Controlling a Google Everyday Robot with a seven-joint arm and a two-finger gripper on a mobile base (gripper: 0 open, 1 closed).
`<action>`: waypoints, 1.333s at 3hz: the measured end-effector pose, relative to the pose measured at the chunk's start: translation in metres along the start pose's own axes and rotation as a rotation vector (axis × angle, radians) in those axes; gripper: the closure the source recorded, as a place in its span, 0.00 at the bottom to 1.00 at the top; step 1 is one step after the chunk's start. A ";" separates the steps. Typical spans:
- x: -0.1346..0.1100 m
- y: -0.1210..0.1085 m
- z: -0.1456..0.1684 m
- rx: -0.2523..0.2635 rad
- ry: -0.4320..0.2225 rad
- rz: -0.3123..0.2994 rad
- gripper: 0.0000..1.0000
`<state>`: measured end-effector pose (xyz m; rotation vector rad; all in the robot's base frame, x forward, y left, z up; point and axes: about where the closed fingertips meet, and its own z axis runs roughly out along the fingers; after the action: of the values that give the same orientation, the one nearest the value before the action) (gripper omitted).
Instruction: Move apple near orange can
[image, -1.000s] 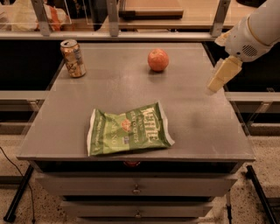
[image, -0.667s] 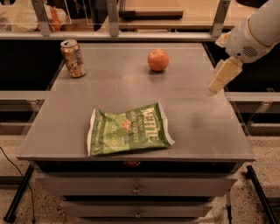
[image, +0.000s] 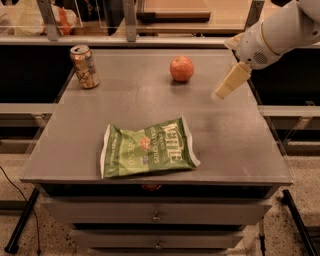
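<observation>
1. The apple (image: 181, 68) sits at the back centre of the surface (image: 240, 145).
2. The orange can (image: 84, 66) stands at the back left, well apart from it.
3. The hand (image: 229, 83) hangs right of the apple, holding nothing; it is wide open.
4. A green chip bag (image: 147, 148) lies near the front.

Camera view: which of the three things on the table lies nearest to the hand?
The apple. The hand hangs just right of it; the orange can stands at the far left, and the green chip bag lies nearer the front edge.
</observation>
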<state>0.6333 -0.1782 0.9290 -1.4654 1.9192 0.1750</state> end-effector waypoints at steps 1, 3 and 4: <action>-0.022 -0.011 0.037 -0.010 -0.094 -0.001 0.00; -0.037 -0.038 0.084 0.132 -0.137 0.035 0.00; -0.036 -0.055 0.100 0.191 -0.142 0.067 0.00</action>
<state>0.7304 -0.1186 0.8930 -1.2316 1.8185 0.1196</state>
